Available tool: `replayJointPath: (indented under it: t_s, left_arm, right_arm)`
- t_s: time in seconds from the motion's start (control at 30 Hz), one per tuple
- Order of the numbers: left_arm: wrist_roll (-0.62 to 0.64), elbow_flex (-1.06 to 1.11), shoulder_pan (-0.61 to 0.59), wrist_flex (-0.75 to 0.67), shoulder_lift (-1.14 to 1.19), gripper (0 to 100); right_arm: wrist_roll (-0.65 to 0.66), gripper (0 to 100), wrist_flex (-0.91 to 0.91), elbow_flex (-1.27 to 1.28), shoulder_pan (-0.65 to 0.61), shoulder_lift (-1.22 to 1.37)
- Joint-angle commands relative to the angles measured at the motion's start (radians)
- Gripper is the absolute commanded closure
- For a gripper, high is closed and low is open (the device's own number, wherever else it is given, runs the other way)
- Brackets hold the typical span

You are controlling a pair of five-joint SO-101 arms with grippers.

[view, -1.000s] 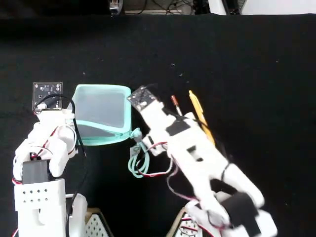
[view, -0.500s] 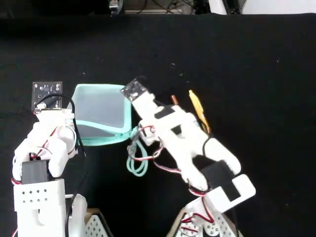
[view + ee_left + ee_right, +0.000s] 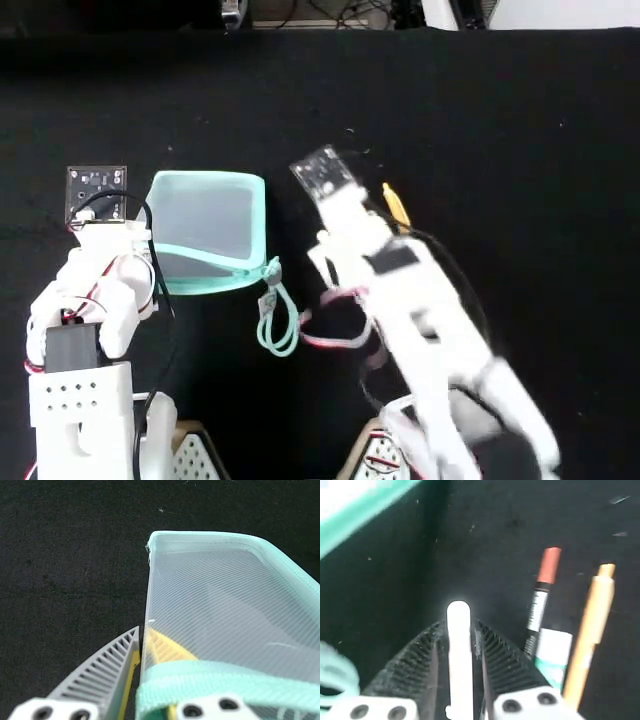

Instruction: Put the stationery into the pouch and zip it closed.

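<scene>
a black-clothed table carries the whole job, with two white arms rising from its near edge. the right arm stretches toward the table's middle. its right gripper is narrowed around a white pen that juts out between the fingers. the left gripper is clamped on the near rim of the pouch, a clear, teal-edged bag lying toward the table's left edge. the pouch's loop cord trails off its near right corner. no stationery can be made out inside the pouch, so the packing looks barely begun. just beside the right gripper, on the cloth near the table's middle, lie an orange pen, a brown-capped marker and a white-and-green item too hidden to name. by this reading one pen is in hand, at least two pieces wait, and the zipping is yet to come.
</scene>
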Motion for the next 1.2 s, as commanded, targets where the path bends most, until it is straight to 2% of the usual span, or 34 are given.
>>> replayJointPath:
  t_s: [0.0,0.23,0.4,0.53,0.73,0.9,1.17]
  left_arm:
    - [0.011,-0.005,-0.001,-0.015,0.002,97]
    - [0.012,-0.005,0.001,-0.015,0.002,97]
    - [0.109,-0.021,0.002,-0.015,0.002,97]
    - [0.137,-0.105,0.028,0.017,0.012,97]
    - [0.133,-0.340,0.047,0.146,0.041,97]
    - [0.130,-0.568,0.047,0.264,0.250,96]
    - [0.137,-0.886,0.048,0.497,0.694,97]
  right_arm:
    - [0.000,98.6,0.020,0.096,0.012,-0.381]
    - [-0.008,98.6,0.126,0.122,-0.029,-0.901]
    - [-0.008,98.6,0.110,0.124,-0.239,-1.194]
    - [-0.002,98.6,-0.049,0.173,-0.397,-1.363]
    - [0.000,98.6,-0.328,0.288,-0.446,-1.409]
    - [0.002,98.6,-0.499,0.280,-0.451,-1.409]
    - [-0.006,98.6,-0.549,0.157,-0.454,-1.402]
